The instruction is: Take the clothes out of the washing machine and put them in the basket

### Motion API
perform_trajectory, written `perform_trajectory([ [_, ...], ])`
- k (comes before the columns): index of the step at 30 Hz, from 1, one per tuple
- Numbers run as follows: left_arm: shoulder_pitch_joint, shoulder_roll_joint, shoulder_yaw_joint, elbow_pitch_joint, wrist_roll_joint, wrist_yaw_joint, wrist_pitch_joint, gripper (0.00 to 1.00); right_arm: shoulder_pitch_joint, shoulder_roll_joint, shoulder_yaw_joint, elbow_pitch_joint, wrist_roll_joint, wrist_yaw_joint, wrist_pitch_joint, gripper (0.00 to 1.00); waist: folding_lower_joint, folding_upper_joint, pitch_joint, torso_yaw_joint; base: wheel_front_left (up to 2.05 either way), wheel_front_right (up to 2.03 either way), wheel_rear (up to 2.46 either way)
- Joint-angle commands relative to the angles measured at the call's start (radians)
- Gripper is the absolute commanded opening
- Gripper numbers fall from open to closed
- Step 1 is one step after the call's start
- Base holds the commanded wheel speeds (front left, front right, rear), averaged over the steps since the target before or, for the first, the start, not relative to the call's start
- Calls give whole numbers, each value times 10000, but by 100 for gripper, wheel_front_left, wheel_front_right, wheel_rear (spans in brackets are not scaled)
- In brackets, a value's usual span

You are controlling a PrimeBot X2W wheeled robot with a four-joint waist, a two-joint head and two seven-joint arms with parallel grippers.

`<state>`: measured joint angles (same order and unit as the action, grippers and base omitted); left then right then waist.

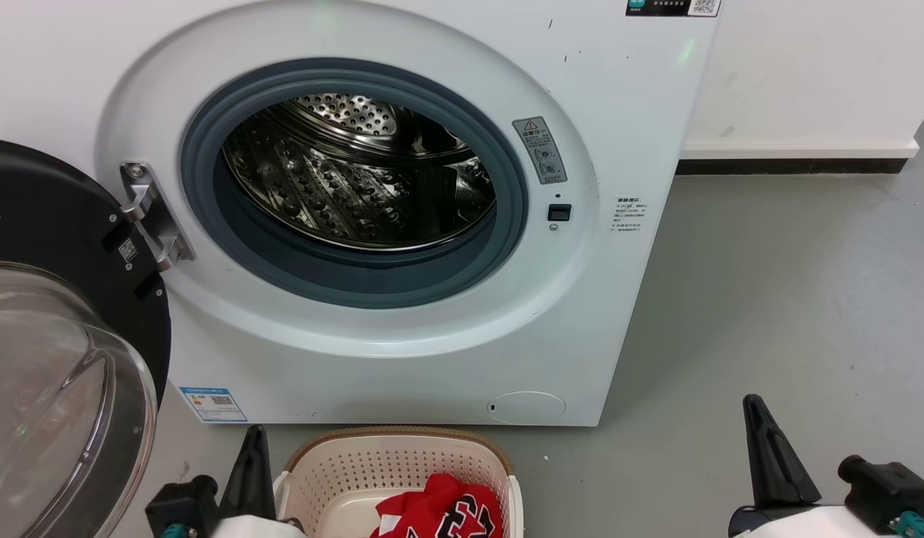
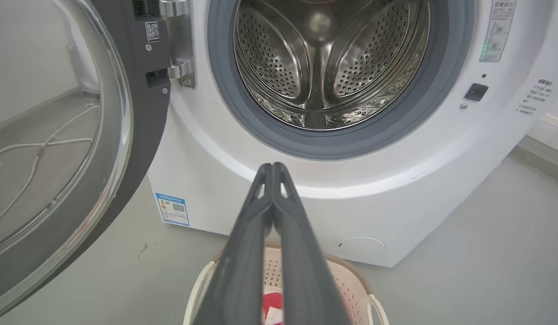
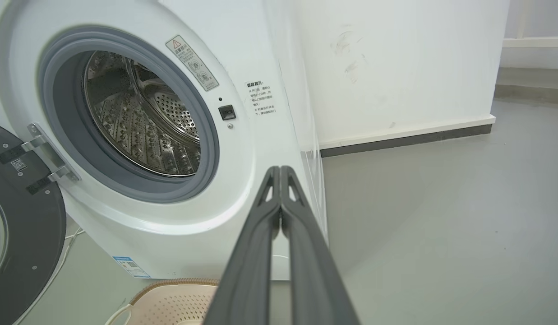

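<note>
Though crumpled, red clothes (image 1: 434,509) in basket (image 1: 357,469)

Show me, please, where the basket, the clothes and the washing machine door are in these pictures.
the basket (image 1: 387,471), head view, on its perforated back wall.
the clothes (image 1: 424,504), head view, on the red fabric inside the basket.
the washing machine door (image 1: 51,209), head view, on its black frame.

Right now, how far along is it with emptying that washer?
Nearly finished, it seems. Done: the drum of the washing machine looks empty, and red clothes lie in the basket, though the frame cuts them off, so I cannot count them. In hand: nothing; the left gripper and right gripper are both shut and empty. Left: probably nothing, unless something hides deep in the drum.
</note>
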<state>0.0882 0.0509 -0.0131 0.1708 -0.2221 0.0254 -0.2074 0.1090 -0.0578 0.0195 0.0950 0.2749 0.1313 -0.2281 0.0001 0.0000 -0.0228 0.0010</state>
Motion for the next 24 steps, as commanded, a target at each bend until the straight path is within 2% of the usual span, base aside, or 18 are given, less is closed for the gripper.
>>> perform_trajectory([
  [1, -354, 6, 95, -99, -588, -90, 112, 0, -311, -82, -8, -87, 622, -1, 86, 0, 0, 0, 5, 0, 0, 0, 0],
  [14, -646, 4, 293, 25, -2989, -354, 653, 0, -676, -193, -66, 186, 3070, -2, 538, 0, 0, 0, 34, -1, 0, 0, 0],
  [24, -836, 3, 425, 117, -4446, -524, 994, 0, -888, -240, -130, 352, 4536, -2, 836, 0, 0, 0, 54, -2, 0, 0, 0],
])
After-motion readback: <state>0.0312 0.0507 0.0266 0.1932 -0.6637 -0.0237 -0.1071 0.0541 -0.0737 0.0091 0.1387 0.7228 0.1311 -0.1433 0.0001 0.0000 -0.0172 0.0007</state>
